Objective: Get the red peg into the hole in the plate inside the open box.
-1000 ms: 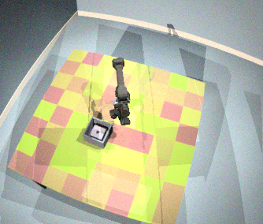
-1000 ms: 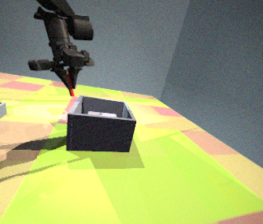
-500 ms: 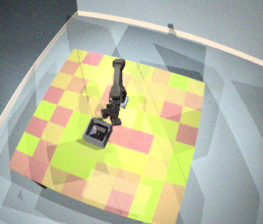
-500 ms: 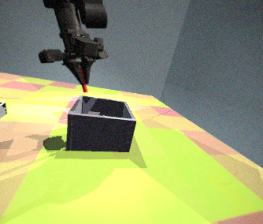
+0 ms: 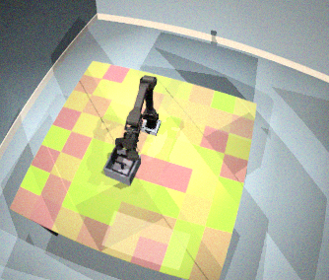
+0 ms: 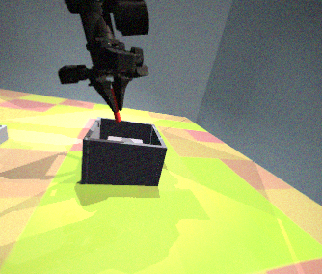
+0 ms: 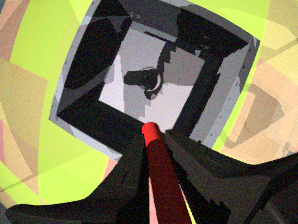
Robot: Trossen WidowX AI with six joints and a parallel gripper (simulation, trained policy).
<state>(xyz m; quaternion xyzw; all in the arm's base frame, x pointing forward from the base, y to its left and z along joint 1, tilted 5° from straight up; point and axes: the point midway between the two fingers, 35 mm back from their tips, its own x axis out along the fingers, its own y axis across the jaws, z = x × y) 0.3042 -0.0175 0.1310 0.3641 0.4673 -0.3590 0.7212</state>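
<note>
The red peg (image 6: 119,117) (image 7: 151,131) is held between the fingers of my gripper (image 6: 118,107) (image 7: 154,137), slightly tilted, its red tip pointing down. The gripper is shut on it above the open dark grey box (image 5: 118,176) (image 6: 123,163). In the exterior view the tip shows near the box's back rim; its exact height over the box is unclear. The pale plate (image 6: 123,140) (image 7: 170,106) lies at the box's bottom. Its round dark hole (image 7: 151,80) shows beyond the peg tip in the wrist view, so the tip is not over it there. The top view hides the peg.
The box walls stand around the plate on all sides. The arm's base (image 5: 151,126) stands on a light mount behind the box, which also shows at the left edge of the exterior view. The table (image 5: 175,246) has a patchwork top with strong shadows.
</note>
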